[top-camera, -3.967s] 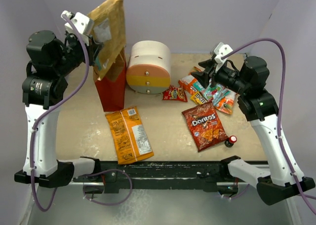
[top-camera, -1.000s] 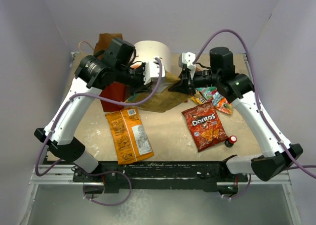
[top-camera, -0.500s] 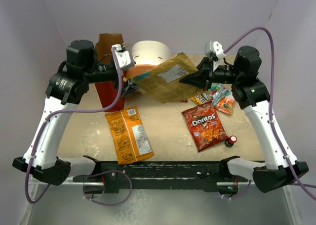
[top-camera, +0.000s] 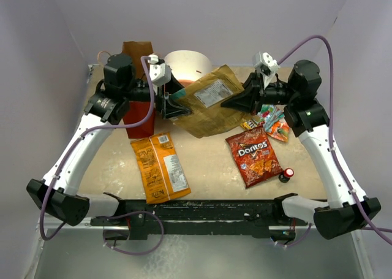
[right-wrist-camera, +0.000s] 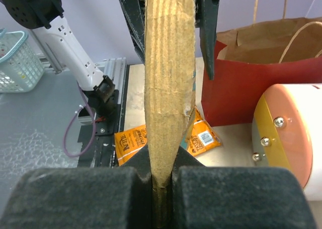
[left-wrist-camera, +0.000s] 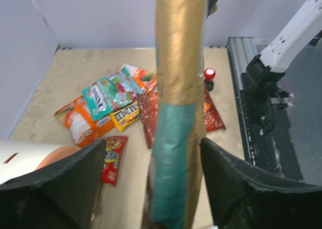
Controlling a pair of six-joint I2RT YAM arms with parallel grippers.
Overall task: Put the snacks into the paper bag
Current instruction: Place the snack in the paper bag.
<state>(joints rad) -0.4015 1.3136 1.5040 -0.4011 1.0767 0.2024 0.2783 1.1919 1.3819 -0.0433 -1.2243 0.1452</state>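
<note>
Both arms reach inward over the middle of the counter point(top-camera: 208, 168), forearms nearly level and pointing at each other, with a large tan crinkly chip bag point(top-camera: 208, 104) held in the air between them, just in front of the round cream, orange and yellow drawer unit point(top-camera: 187, 61). The right end effector point(top-camera: 236, 101) is clenched on the tan bag's right edge; its wrist view shows the pads point(right-wrist-camera: 221, 199) pressed tight against the bag's edge point(right-wrist-camera: 168, 63). The left end effector point(top-camera: 174, 107) is released: its fingers point(left-wrist-camera: 65, 183) stand apart on either side of the bag's teal-ended edge point(left-wrist-camera: 178, 63), with a gap on each side. The brown kraft paper bag with the red lower half point(top-camera: 138, 116) stands upright behind the left arm, beside the drawer unit, its mouth open. On the counter lie an orange-yellow chip bag point(top-camera: 162, 167), a red Doritos bag point(top-camera: 254, 156) and a heap of small packets point(top-camera: 269, 121). Four seconds ago the left arm alone held the tan bag high above the paper bag while the right hovered over the small packets. A second ago the two end effectors met mid-counter with the bag drooping low. Since half a second ago the left arm's elbow has swung rightward, and the bag has barely moved.
</note>
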